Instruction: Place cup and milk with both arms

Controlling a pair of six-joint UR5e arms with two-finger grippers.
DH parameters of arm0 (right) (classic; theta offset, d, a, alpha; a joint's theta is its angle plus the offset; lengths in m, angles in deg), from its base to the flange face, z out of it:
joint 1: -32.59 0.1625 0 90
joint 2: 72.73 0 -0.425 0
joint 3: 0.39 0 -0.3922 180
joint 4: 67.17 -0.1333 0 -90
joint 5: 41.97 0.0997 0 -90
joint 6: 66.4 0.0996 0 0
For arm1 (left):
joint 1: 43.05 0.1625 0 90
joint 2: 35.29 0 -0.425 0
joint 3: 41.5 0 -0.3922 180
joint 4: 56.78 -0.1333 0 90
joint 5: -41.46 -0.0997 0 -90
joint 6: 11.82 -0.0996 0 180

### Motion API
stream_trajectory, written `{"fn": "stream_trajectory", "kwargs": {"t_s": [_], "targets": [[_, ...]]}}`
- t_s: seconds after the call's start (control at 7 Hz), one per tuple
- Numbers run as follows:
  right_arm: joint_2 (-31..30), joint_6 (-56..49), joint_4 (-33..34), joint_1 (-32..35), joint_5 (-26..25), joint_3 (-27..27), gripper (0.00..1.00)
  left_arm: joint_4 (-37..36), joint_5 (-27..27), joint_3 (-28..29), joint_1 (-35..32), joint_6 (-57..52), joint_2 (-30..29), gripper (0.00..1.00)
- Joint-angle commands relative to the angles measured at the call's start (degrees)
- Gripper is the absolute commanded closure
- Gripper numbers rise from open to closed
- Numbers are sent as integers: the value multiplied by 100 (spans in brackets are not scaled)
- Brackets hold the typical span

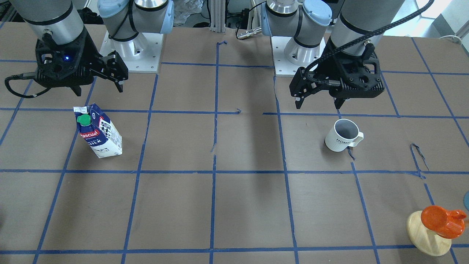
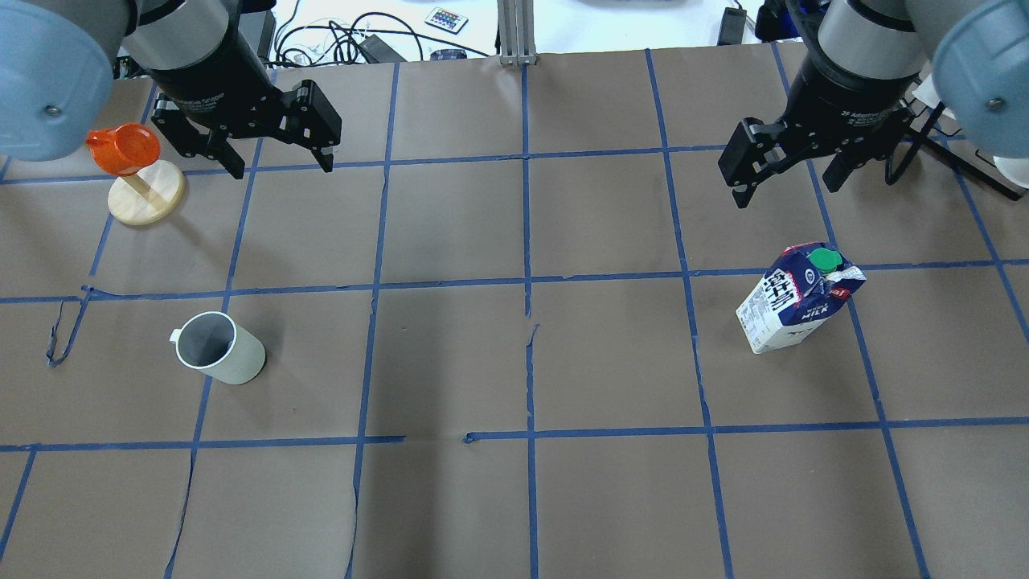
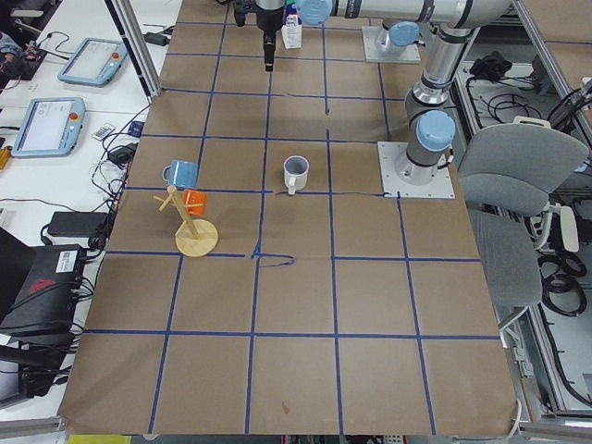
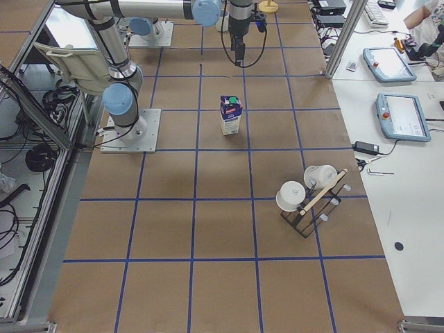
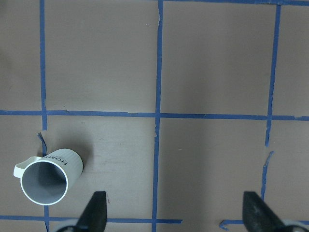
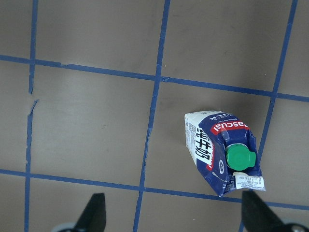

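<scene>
**Left gripper** (image 2: 281, 165): released. The jaws stand wide apart and hold nothing. The unit hangs above the table (image 2: 450, 362), clear of its surface. In the left wrist view the fingers (image 5: 96, 215) frame bare brown paper and blue tape lines (image 5: 157, 116).

**Cup** (image 2: 219, 347): a white ceramic mug marked "HOME". It stands upright on the robot's left half of the table and touches neither arm. The inside is grey. The handle points outward, away from the table's centre line. In the left wrist view the cup lies outside the span of the fingers, beyond the one at the view's left.

**Right gripper** (image 2: 786, 189): released. The jaws stand wide apart and hold nothing, above the table.

**Milk** (image 2: 796, 299): a blue and white "Pascual" carton. It stands upright on the robot's right half, well apart from the cup. Its green cap (image 6: 240, 157) sits on the gable slope.

**Other items**: an orange cup (image 2: 120, 149) hangs on a wooden stand (image 2: 147, 197) on the robot's left half, toward the table's far edge.
</scene>
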Motion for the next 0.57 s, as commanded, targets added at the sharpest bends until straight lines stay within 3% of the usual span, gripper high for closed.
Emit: {"fn": "stream_trajectory", "kwargs": {"t_s": [0.0, 0.43], "targets": [[9, -9, 0, 0, -41, 9, 0, -1, 0, -15, 0, 17, 1, 0], [9, -9, 0, -9, -15, 9, 0, -1, 0, -24, -9, 52, 1, 0]]}}
